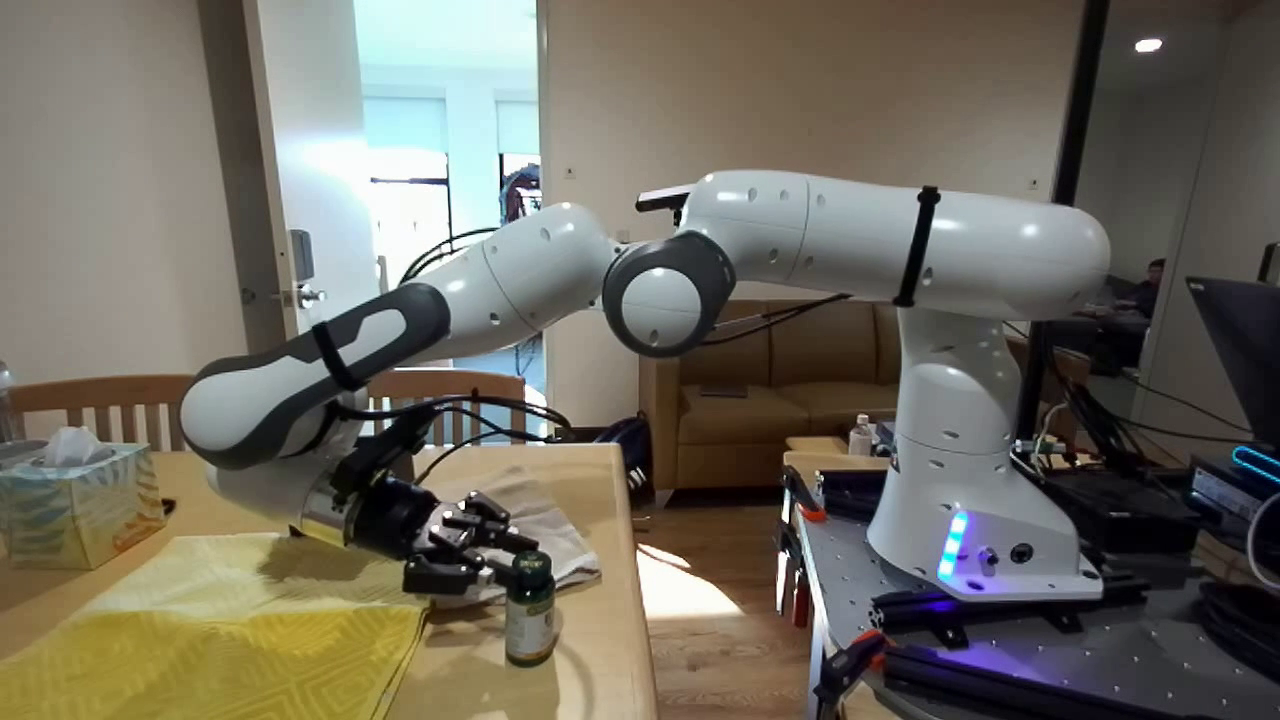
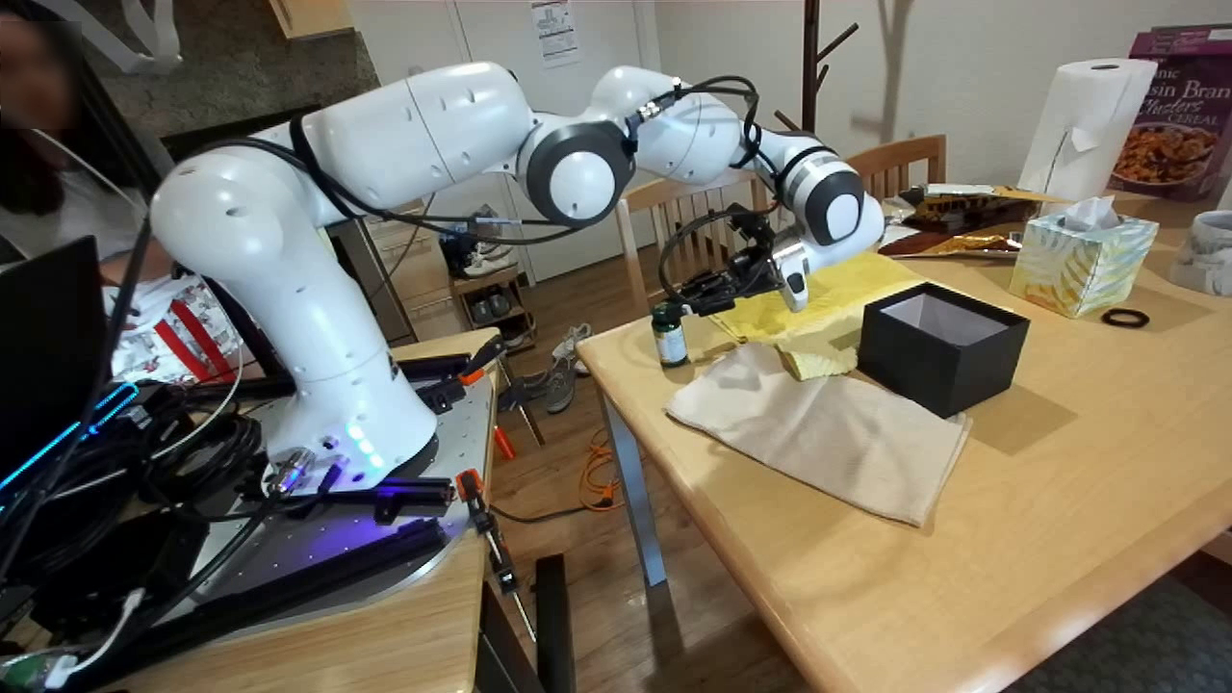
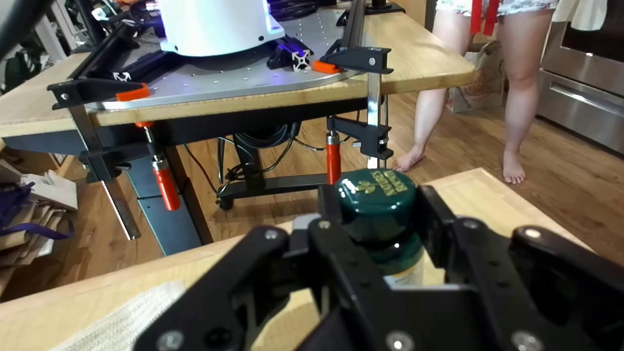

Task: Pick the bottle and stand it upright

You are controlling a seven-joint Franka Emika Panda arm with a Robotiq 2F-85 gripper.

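The bottle (image 1: 530,620) is small and dark green, with a white label and a green cap. It stands upright near the table's edge in both exterior views (image 2: 671,337). In the wrist view the cap (image 3: 376,200) with gold lettering faces up between the fingers. My gripper (image 1: 512,562) reaches in from the side at cap height. Its two fingers (image 3: 376,209) lie against opposite sides of the cap, with no clear gap on either side. It also shows at the cap in an exterior view (image 2: 685,306). The lower bottle is partly hidden by the gripper in the wrist view.
A yellow cloth (image 1: 230,640) and a beige cloth (image 2: 828,433) lie beside the bottle. An open black box (image 2: 943,356) and a tissue box (image 1: 85,500) stand farther along the table (image 2: 1059,539). The table's edge is close to the bottle.
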